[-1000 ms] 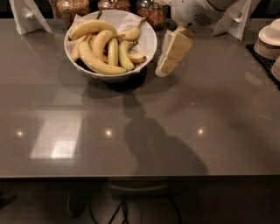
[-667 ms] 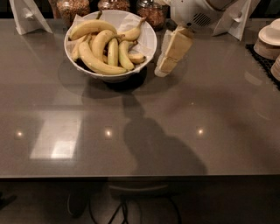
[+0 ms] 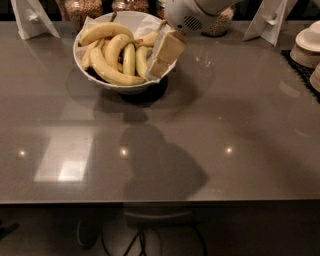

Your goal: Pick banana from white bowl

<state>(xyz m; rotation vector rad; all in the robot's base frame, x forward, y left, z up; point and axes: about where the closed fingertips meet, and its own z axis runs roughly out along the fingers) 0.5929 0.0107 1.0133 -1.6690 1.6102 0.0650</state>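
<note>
The hand (image 3: 162,56) hangs over the rim of the white bowl (image 3: 125,89); released or clenched, one cannot tell. It should reach lower left for the long banana (image 3: 112,74).

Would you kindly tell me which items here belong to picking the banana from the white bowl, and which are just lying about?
For the job: banana, the longest curved one; white bowl; gripper, at the bowl's right rim.

Lying about: shorter bananas; glass jars behind the bowl; white stands at the back; stacked plates, far right.
</note>
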